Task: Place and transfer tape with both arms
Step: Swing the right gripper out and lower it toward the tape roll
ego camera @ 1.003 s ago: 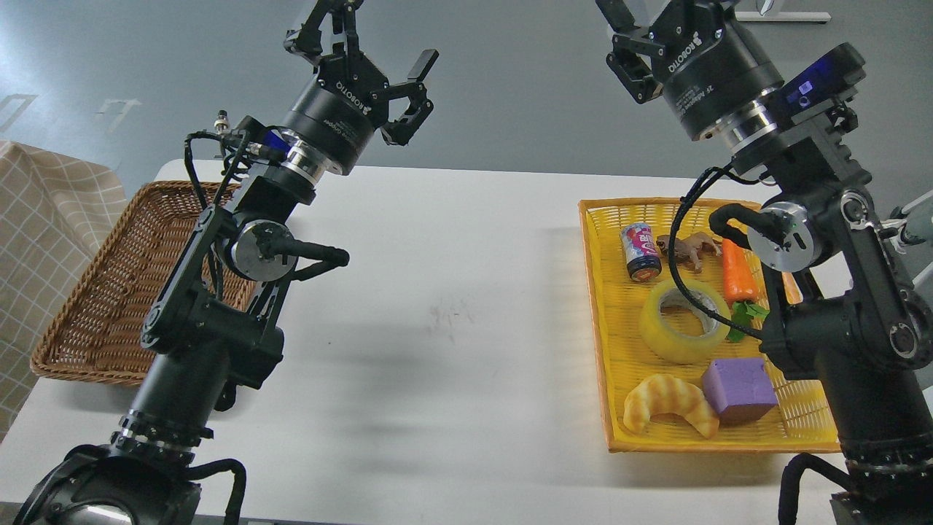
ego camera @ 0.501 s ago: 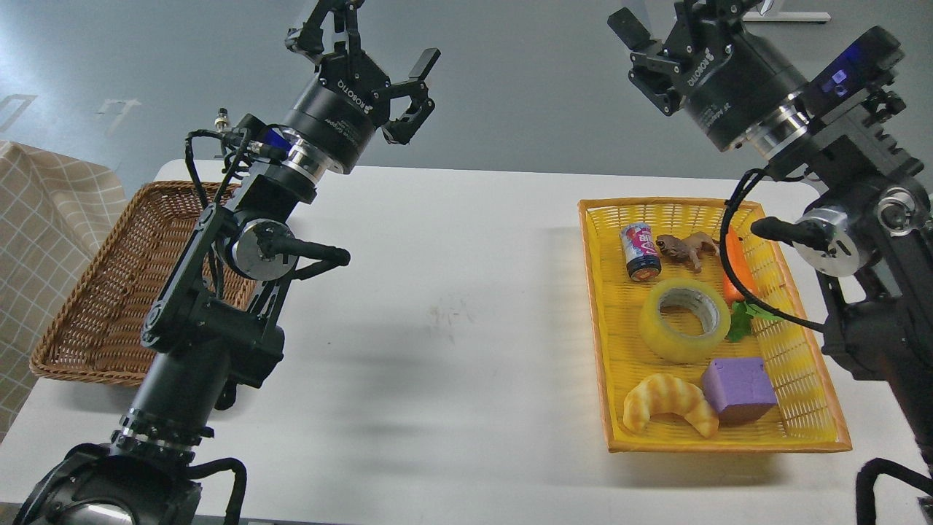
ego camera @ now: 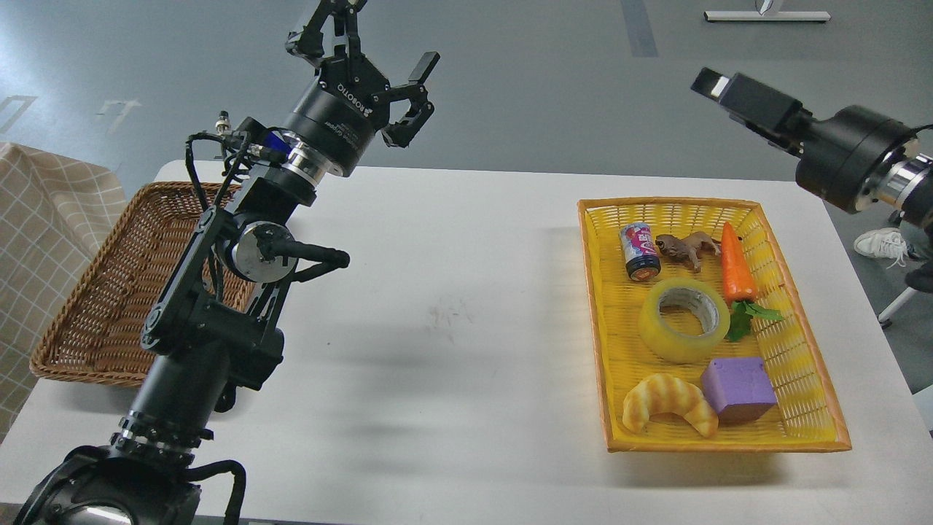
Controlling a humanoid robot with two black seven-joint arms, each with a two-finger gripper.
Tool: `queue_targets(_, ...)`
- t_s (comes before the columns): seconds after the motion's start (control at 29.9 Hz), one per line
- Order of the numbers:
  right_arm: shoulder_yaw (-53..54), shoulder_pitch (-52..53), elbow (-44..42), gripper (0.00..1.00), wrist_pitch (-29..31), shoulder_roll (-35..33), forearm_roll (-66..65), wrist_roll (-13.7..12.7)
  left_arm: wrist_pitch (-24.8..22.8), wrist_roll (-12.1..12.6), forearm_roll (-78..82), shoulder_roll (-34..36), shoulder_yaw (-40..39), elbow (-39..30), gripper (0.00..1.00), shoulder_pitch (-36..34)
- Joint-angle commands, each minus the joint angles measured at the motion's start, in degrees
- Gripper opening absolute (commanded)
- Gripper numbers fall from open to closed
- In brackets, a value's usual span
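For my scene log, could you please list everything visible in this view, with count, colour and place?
tape: one, translucent yellow, middle of yellow tray
yellow tray: one, table's right side
can: one, red and white, tray's far left
animal figure: one, brown, beside can
carrot: one, orange, tray's far right
croissant: one, golden, tray's near left
block: one, purple, beside croissant
wicker basket: one, brown, table's left
table: one, white
left gripper: black, open, raised
right gripper: black, raised beyond tray

A robotics lab, by the look of it: a plain white counter (ego camera: 466,292) on a grey painted floor (ego camera: 547,95) with marked lines, toy props sorted in a yellow tray (ego camera: 729,441), wicker basket (ego camera: 102,306) alongside.
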Motion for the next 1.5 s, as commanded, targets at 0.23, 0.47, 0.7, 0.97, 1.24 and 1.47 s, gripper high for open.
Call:
queue_targets(0.23,-7.71,-4.00,-0.12,0.92,2.46,-2.38,-17.51,-0.97,-0.08,-0.10,-0.09,0.00,-0.09,0.01,0.98,0.09)
queue_targets(0.47,-8.24,-6.73,-3.71,0.91,4.04,-3.08,-21.48,-1.59,-0.17,-0.18,-0.26,0.00,0.00,0.01,0.98,0.44)
queue_targets(0.7,-8.51,-7.08,-9.17,0.91,4.13,-3.17,-21.92,-1.24,-0.26,-0.01,-0.26,0.00,0.00,0.01,0.98,0.35)
queue_targets(0.97,-11.05,-8.49,-9.79,0.90,4.13,-2.82,-23.06,-1.24,-0.26,-0.01,-0.26,0.00,0.00,0.01,0.98,0.35)
queue_targets(1.24,-14.30,-8.05,-10.49,0.88,4.13,-1.67,-24.11,-1.24,-0.17,-0.18,-0.26,0.00,-0.09,0.00,0.98,0.35)
queue_targets(1.47,-15.10,-8.05,-13.39,0.88,3.78,0.79,-24.20,-1.33,-0.17,-0.18,-0.35,0.00,-0.09,0.01,0.98,0.35)
